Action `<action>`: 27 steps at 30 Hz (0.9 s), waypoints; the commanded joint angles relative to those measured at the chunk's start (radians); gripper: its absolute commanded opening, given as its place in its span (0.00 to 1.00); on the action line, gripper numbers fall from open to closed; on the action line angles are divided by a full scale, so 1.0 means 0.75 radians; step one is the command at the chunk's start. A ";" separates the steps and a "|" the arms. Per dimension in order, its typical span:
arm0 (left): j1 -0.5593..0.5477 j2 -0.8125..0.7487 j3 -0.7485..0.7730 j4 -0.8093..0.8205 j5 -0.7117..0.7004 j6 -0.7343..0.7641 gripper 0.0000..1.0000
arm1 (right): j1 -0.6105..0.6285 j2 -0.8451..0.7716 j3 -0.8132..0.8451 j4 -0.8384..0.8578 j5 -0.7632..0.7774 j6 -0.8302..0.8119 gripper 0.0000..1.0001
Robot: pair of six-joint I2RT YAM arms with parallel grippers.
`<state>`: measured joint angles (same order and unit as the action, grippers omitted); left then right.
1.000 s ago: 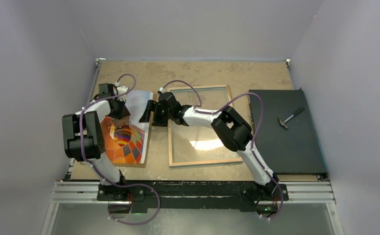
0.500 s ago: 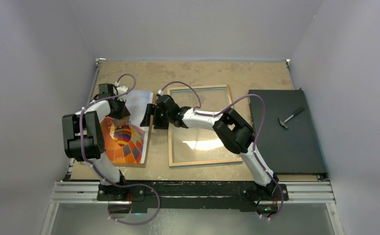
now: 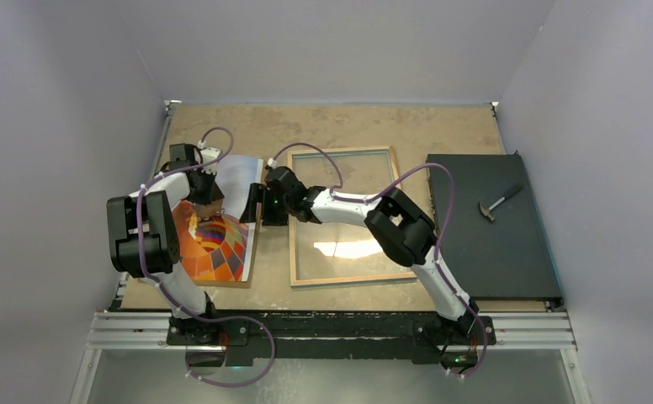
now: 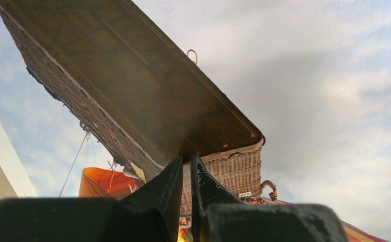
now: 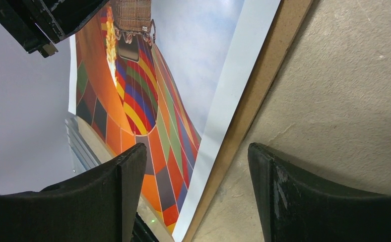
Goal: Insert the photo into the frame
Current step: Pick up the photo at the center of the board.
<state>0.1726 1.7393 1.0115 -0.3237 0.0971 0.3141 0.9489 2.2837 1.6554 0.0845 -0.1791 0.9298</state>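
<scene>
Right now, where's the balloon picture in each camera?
Top view: the photo lies left of centre, beside the frame.
Left wrist: it fills nearly the whole picture.
Right wrist: it runs from the upper left to the middle.
Shared landmark: the printed wicker basket, seen in both wrist views.

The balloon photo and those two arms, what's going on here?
The photo lies on a brown backing board, left of the empty frame. The left gripper, shut, sits tip-down on the photo. The right gripper, open, straddles its right edge without gripping. Nothing is in the frame yet.
</scene>
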 commanded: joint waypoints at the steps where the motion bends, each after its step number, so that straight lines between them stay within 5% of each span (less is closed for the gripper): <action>1: -0.003 0.060 -0.069 -0.121 0.047 -0.014 0.09 | 0.005 -0.030 0.014 -0.028 -0.014 -0.027 0.75; 27: -0.003 0.042 -0.079 -0.123 0.034 -0.004 0.07 | 0.007 -0.084 -0.003 0.079 -0.042 0.009 0.72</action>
<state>0.1726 1.7359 1.0073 -0.3210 0.0978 0.3145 0.9489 2.2662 1.6363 0.1226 -0.2012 0.9348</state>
